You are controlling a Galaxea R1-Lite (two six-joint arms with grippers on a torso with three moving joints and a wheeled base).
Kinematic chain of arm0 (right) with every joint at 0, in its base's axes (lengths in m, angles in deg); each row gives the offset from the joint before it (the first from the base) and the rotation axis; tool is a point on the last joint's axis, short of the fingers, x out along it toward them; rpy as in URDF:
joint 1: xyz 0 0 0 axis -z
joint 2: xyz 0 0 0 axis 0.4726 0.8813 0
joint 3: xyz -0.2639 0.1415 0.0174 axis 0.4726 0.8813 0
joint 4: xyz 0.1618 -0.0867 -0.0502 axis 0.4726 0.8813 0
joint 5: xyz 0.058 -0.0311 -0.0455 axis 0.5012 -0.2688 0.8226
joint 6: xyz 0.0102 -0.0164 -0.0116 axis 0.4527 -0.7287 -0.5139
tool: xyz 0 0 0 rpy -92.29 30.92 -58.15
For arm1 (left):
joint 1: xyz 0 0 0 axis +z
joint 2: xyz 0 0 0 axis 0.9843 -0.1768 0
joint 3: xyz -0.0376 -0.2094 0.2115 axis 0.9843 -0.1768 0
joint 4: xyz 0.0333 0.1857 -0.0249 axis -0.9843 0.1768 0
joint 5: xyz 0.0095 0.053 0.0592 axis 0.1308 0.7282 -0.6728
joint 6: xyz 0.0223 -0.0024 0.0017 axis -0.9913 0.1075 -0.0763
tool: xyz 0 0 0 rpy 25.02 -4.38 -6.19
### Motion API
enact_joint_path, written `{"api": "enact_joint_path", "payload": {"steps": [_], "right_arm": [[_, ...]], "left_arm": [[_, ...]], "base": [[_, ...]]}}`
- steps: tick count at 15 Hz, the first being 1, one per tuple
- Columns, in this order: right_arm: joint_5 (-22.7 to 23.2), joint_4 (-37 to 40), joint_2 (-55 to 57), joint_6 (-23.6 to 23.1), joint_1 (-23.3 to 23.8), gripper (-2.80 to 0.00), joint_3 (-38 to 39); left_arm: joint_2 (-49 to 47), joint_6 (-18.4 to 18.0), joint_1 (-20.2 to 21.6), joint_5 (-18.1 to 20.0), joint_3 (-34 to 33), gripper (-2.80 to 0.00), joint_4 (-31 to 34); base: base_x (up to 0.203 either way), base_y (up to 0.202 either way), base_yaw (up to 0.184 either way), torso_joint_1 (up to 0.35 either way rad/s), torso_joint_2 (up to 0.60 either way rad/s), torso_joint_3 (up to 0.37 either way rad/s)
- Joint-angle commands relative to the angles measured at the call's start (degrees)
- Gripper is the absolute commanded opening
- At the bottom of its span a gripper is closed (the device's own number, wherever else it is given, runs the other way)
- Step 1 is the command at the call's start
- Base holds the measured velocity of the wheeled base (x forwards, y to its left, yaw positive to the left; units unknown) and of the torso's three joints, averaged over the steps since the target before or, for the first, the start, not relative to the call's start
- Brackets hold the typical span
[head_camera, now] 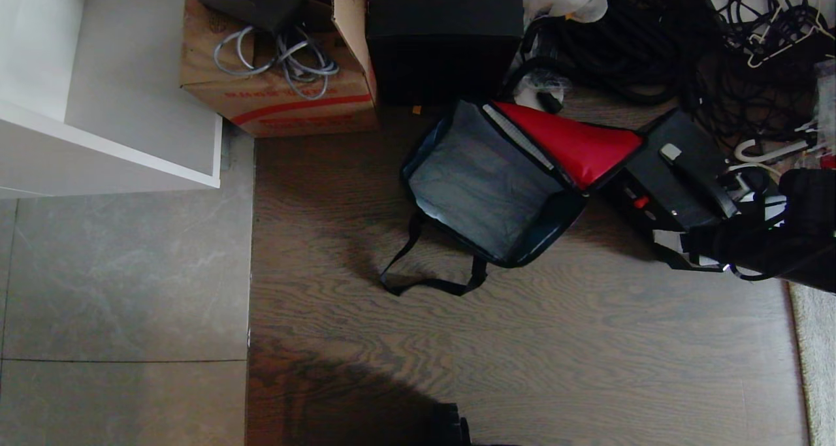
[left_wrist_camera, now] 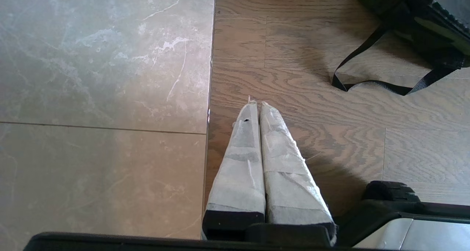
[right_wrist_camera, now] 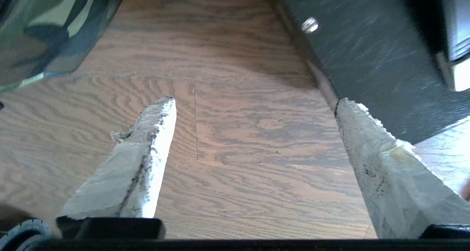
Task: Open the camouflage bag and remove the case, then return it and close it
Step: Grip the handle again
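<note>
The right gripper [right_wrist_camera: 255,118] hangs low over the wooden floor [head_camera: 522,341] with its two taped fingers [right_wrist_camera: 147,148] spread wide and nothing between them but bare boards. One finger's tip lies right at the lower edge of the case [right_wrist_camera: 371,52]; whether it touches cannot be told. The camouflage bag [right_wrist_camera: 40,27] sits off to the other side, apart from the fingers. In the head view the right arm [head_camera: 777,237] reaches in from the right edge, dark and bulky, and partly covers the near end of the case [head_camera: 673,172]. That case lies flat on the floor just right of the bag, black with a small red spot on its side and a pale tab on top. The bag [head_camera: 490,185] stands open in the middle of the floor, its grey lining facing up, its red-lined lid folded back toward the case, and its black strap [head_camera: 424,276] trailing forward across the boards. Behind the bag stand a black box [head_camera: 444,34] and, to its left, a cardboard box [head_camera: 281,87] with grey cables draped over it. A heap of black cables [head_camera: 653,41] fills the far right corner, and a white cabinet [head_camera: 104,93] stands at the far left over grey tiles [head_camera: 124,289]. The left gripper [left_wrist_camera: 256,104] is parked well away from the work, pressed shut and empty, above the seam where tile meets wood, with the bag's strap [left_wrist_camera: 371,82] lying off to one side.
</note>
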Motion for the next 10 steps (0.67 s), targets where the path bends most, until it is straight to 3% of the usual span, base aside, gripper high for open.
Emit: {"api": "enact_joint_path", "payload": {"steps": [1, 4, 8, 10], "right_arm": [[0.0, -0.7, 0.2, -1.1, 0.0, 0.00, 1.5], [-1.3, -1.2, 0.4, -10.1, 0.6, 0.00, 1.4], [-15.8, -7.2, 2.6, -20.7, 1.3, 0.00, 1.3], [-19.0, -10.2, 3.1, -25.7, 1.3, 0.00, 1.1]], "left_arm": [[0.0, 0.0, 0.0, -0.1, -0.4, -2.80, 0.0], [0.0, 0.0, 0.0, 0.0, -0.4, -2.80, 0.0], [0.0, 0.0, 0.0, -0.1, -0.4, -2.80, 0.0], [0.0, 0.0, -0.1, 0.0, -0.4, -2.80, 0.0]], "base": [[0.000, 0.000, 0.000, 0.000, 0.00, 0.000], [0.000, 0.000, 0.000, 0.000, 0.00, 0.000], [0.000, 0.000, 0.000, 0.000, 0.00, 0.000], [0.000, 0.000, 0.000, 0.000, 0.00, 0.000]]}}
